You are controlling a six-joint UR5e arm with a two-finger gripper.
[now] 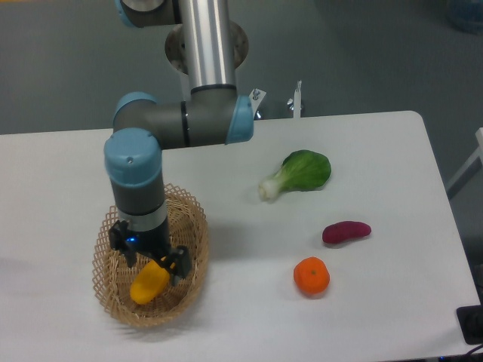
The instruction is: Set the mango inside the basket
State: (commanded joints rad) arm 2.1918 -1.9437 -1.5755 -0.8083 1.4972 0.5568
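White table point(377, 317), bearing wicker basket point(192, 283) at eight o'clock, bok choy point(300, 173) at one, purple tuber point(346, 231) at three, tangerine point(312, 276) at four.
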